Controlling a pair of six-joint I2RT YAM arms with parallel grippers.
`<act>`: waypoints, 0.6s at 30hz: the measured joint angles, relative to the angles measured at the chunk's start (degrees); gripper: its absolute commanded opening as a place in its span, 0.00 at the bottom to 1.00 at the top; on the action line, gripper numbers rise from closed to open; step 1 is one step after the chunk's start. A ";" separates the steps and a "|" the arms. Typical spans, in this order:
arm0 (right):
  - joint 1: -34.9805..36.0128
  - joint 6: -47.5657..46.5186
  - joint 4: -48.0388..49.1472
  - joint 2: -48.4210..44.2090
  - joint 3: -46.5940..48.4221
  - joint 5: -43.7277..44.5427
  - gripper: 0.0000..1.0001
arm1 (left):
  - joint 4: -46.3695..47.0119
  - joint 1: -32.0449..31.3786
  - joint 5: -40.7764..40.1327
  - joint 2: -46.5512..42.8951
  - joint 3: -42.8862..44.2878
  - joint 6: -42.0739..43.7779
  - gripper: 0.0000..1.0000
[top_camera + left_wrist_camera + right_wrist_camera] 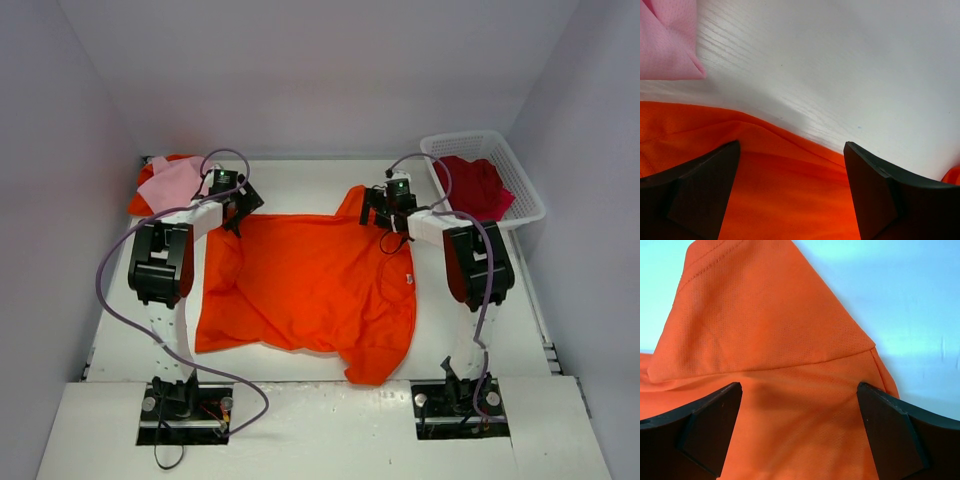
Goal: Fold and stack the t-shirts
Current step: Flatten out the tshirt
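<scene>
An orange t-shirt (pixel 310 285) lies spread and wrinkled on the white table between the arms. My left gripper (pixel 238 213) is open over its far left corner; in the left wrist view the orange cloth (pixel 785 190) lies between the spread fingers (pixel 705 185). My right gripper (pixel 378 215) is open over the far right shoulder, next to the sleeve (pixel 765 310); orange cloth (pixel 800 430) fills the gap between its fingers (pixel 895 435). A folded pink t-shirt (pixel 172 183) lies on something orange at the far left; it also shows in the left wrist view (pixel 667 40).
A white basket (pixel 520 185) at the far right holds a dark red garment (pixel 475 187). White walls enclose the table on three sides. The arm bases (pixel 185 400) stand at the near edge.
</scene>
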 measured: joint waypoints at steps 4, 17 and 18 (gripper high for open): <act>-0.20 -1.66 -0.76 3.32 4.79 -0.20 0.96 | 0.48 0.07 0.00 -0.02 -0.31 -0.04 0.80; 0.76 -1.31 -7.91 -9.53 -3.02 0.66 0.97 | -1.18 0.17 0.70 -2.82 -2.54 -0.83 0.80; 1.38 -1.22 -8.70 -11.91 -3.02 1.27 0.96 | -1.57 0.15 0.81 -4.17 -3.63 -1.03 0.80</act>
